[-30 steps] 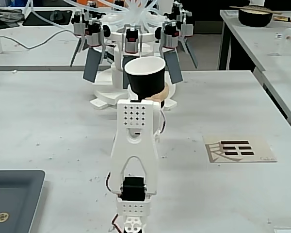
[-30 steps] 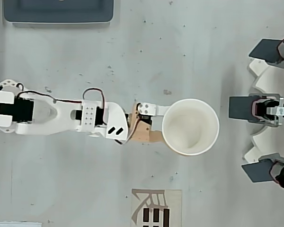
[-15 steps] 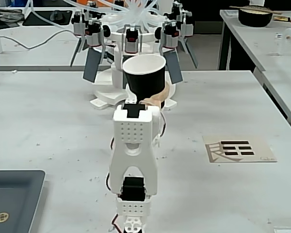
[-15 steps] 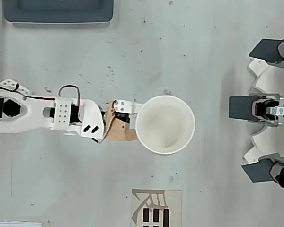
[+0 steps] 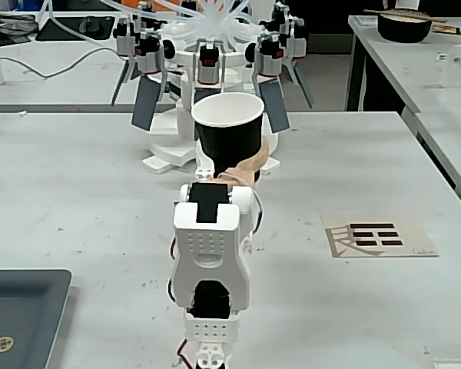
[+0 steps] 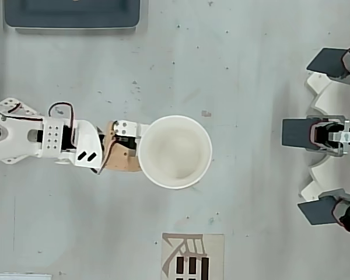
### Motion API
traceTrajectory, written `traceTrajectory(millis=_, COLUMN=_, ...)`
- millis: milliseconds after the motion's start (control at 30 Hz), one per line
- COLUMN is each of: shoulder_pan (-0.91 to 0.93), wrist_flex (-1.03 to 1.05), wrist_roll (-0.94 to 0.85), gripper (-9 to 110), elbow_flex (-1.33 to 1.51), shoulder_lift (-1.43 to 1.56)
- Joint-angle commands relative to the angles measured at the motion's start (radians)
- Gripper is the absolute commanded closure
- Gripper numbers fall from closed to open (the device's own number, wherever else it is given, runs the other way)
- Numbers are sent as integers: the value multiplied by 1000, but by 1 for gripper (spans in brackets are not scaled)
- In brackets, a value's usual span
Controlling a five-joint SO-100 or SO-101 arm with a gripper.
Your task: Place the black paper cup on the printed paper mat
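Carrying the one black paper cup (image 5: 229,125) upright above the table (image 5: 77,184), we are in the transport step. Our gripper (image 6: 141,156) is clamped on the cup's side, its tan finger (image 5: 244,164) pressing the wall in the fixed view. The one printed paper mat (image 5: 379,236) is lying flat, well apart, to the cup's right in that view. Next, we are judging, the arm needs swinging toward the mat and lowering. One grey tray (image 6: 73,14) is sitting at the overhead view's top edge.
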Motion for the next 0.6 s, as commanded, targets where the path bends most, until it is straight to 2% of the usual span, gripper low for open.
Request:
traceTrajectory(millis=0, shoulder_pan=15, wrist_flex=-43, wrist_roll=-8, gripper=91, elbow_flex=40, shoulder_lift=74)
traceTrajectory(millis=567, shoulder_pan=167, wrist_flex=-150, wrist_roll=3, gripper=90, elbow_flex=279, shoulder_lift=198)
